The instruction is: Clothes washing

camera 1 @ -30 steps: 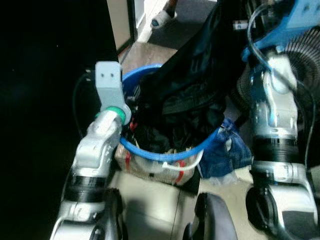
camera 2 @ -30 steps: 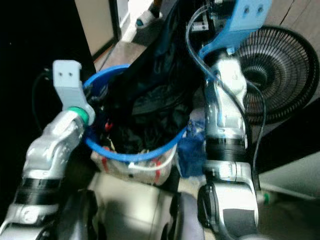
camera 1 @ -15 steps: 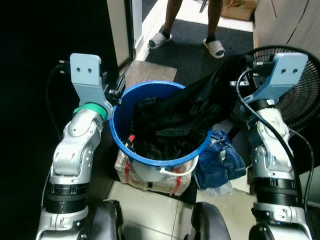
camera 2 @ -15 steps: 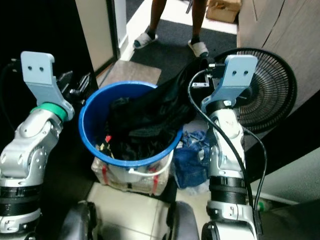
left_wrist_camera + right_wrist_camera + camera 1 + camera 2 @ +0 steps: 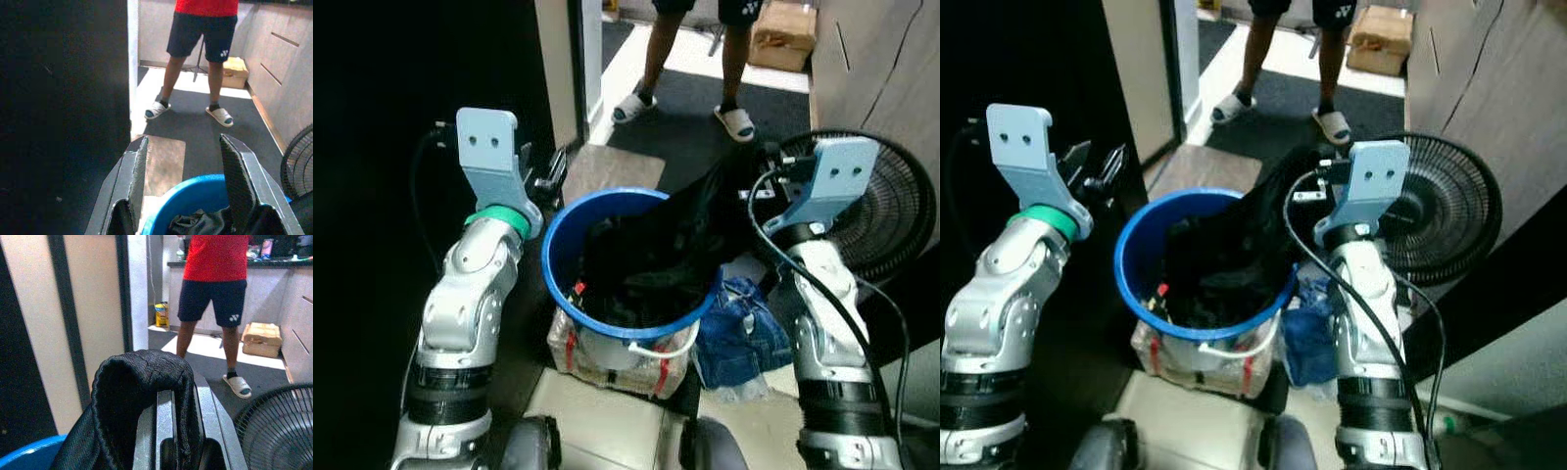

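A blue bucket [image 5: 560, 279] is seen on the floor in front of the robot, resting on a white bag with red straps [image 5: 607, 358]. The bucket is filled with dark clothing, and a black garment [image 5: 685, 240] is draped from inside it over its right rim and up toward the right gripper [image 5: 168, 431]. In the right wrist view, the black fabric is seen wrapped over the tips of this gripper, whose jaws are closed together on the garment. The right gripper is held just to the right of the bucket, near a black floor fan [image 5: 891, 211].

The left gripper [image 5: 183, 181] is held at the left of the bucket, just beyond its far-left rim; its jaws are spread apart with nothing between them, and the bucket's rim is seen below them.

A piece of blue denim [image 5: 734, 328] lies on the floor against the right side of the bucket. A brown mat [image 5: 607, 171] is laid on the floor beyond the bucket. Farther off, a person [image 5: 215, 289] in a red shirt, dark shorts and white slippers is standing on a dark carpet, with a cardboard box [image 5: 261, 339] nearby.
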You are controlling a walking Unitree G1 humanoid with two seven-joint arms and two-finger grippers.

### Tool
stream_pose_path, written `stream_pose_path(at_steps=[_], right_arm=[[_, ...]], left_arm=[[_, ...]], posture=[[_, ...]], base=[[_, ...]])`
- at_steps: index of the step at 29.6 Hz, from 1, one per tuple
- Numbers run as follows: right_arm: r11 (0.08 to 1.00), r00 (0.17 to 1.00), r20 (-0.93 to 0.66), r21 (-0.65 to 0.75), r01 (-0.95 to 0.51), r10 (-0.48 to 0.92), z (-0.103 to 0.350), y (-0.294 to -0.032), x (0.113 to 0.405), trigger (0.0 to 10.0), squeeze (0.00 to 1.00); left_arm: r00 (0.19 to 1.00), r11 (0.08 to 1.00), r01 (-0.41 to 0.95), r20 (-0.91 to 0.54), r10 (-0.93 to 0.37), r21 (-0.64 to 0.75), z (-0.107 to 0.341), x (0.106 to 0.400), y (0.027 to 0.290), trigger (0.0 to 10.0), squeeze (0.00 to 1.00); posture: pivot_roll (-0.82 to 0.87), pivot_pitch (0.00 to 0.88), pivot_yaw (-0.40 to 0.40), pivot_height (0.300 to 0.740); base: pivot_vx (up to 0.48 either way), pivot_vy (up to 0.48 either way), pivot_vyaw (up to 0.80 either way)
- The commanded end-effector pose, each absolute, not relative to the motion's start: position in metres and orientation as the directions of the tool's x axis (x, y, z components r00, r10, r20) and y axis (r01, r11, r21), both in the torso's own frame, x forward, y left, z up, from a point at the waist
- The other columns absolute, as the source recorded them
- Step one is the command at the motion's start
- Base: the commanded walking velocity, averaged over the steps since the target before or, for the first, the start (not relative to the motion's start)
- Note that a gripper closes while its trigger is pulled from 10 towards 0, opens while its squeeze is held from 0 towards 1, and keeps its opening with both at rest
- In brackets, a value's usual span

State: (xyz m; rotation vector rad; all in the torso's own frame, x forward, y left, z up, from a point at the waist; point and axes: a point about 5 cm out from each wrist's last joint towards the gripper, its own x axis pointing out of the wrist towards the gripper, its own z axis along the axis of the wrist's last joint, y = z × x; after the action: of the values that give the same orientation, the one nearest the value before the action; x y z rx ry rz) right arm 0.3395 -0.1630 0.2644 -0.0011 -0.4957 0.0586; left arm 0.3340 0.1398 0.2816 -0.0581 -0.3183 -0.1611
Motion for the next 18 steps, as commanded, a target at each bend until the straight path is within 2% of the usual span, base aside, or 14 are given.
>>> stream_pose_path(at_steps=[1,18], right_arm=[[0.999,0.854,0.518,-0.011,-0.045,0.044,0.2743,-0.1630,0.3349,10.0,0.00],[0.998,0.853,0.519,0.000,-0.060,0.052,0.2749,-0.1567,0.3361,10.0,0.00]], left_arm=[[0.941,0.983,0.181,0.298,-0.161,-0.041,0.2778,0.3361,0.1372,10.0,0.00],[0.945,0.984,0.172,0.290,-0.153,-0.041,0.2771,0.3371,0.1393,10.0,0.00]], posture=[[0.02,0.079,0.029,0.655],[0.04,0.078,0.034,0.715]], base=[[0.000,0.000,0.00],[0.000,0.000,0.00]])
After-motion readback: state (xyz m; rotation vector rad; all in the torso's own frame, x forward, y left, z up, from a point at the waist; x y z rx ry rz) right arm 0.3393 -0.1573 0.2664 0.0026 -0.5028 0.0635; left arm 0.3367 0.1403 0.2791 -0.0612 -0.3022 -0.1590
